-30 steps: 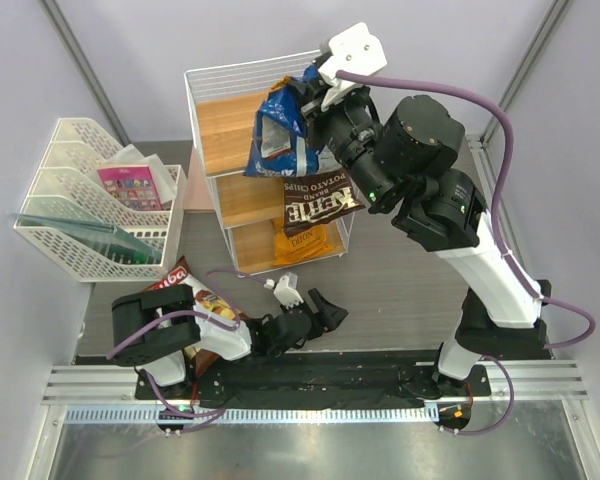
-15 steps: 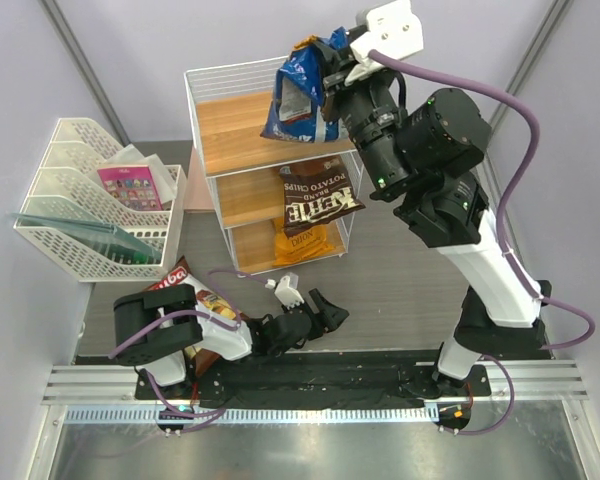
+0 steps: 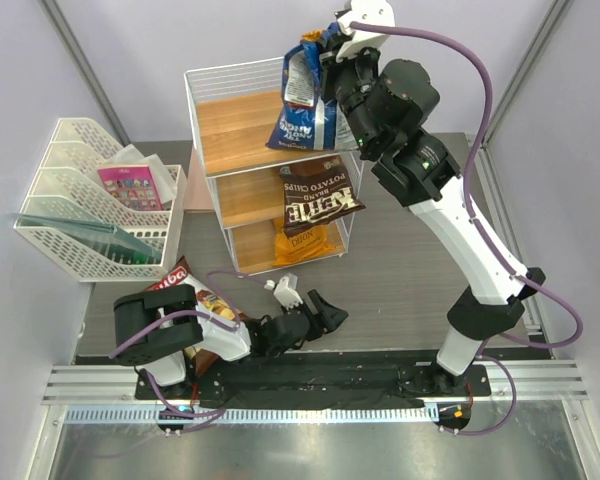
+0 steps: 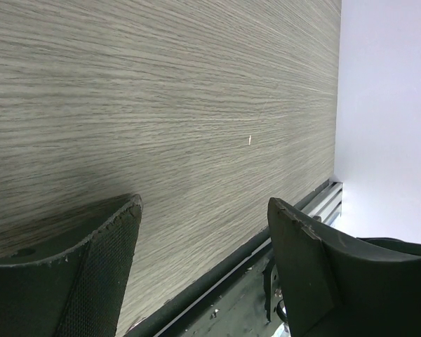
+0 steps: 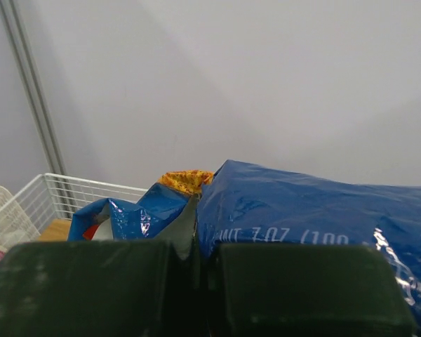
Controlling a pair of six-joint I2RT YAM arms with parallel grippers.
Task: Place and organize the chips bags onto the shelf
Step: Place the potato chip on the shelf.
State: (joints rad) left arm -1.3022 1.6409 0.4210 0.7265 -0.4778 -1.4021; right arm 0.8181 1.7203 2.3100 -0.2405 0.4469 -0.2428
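Hanging a crinkly blue Doritos chips bag (image 3: 305, 110) over the top board of the tall white wire shelf (image 3: 230, 125), the right claw (image 3: 330, 62) is clenching its upper edge; lowering and releasing likely come next. The left claw (image 3: 305, 298) is lying released, empty.

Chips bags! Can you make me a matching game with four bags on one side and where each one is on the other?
1 blue bag
2 dark brown bag
3 orange bag
4 red-lettered bag

A bottom tier of the shelf
B lying on the table
C pinched in the right gripper, above the shelf
D middle tier

Pairs: 1-C, 2-D, 3-A, 4-B
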